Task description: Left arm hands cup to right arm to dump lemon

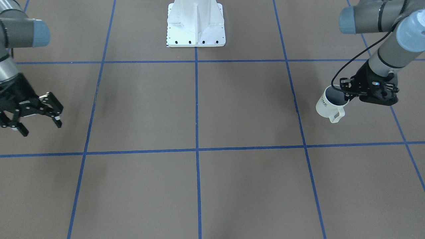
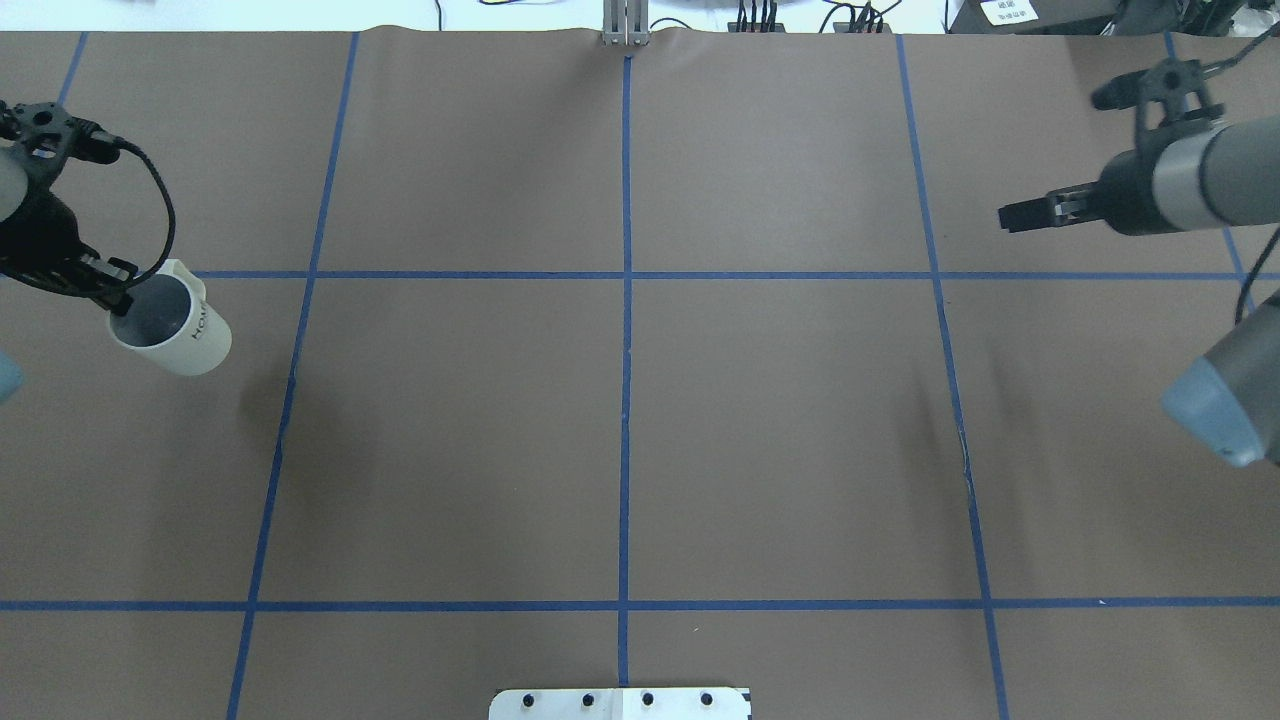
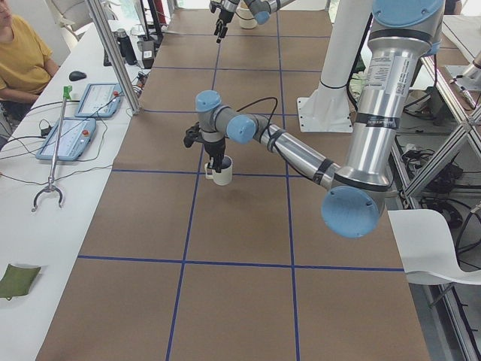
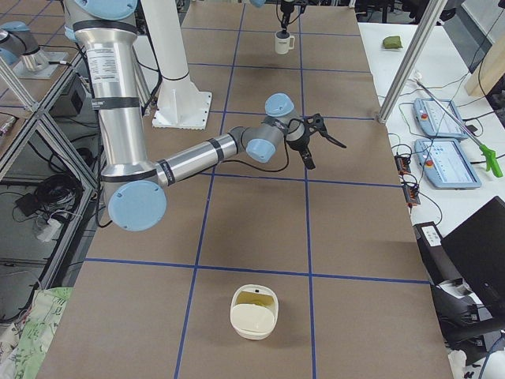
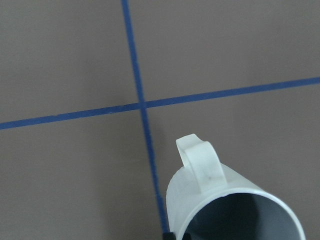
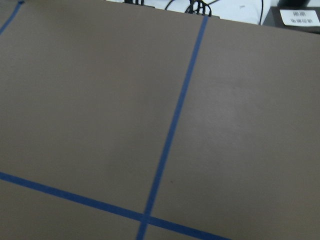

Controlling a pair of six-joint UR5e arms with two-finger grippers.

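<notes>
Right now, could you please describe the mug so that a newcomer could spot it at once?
Start at the brown table with blue gridlines and go to the left arm. Its jaws pinch the rim of the mug: off-white, squared handle, black lettering.

Brings the left arm [image 1: 386,58] down on a slant from the upper right corner of the front-facing view, wrist high at the right edge. Pinches the left gripper [image 1: 347,96] onto the rim of the cup [image 1: 327,105], one finger inside the mouth. Holds the right arm [image 1: 8,71] at the left edge of that view, right gripper [image 1: 41,127] angled toward the lower right, fingers spread wide. Points that gripper leftward at the overhead view's upper right.
</notes>
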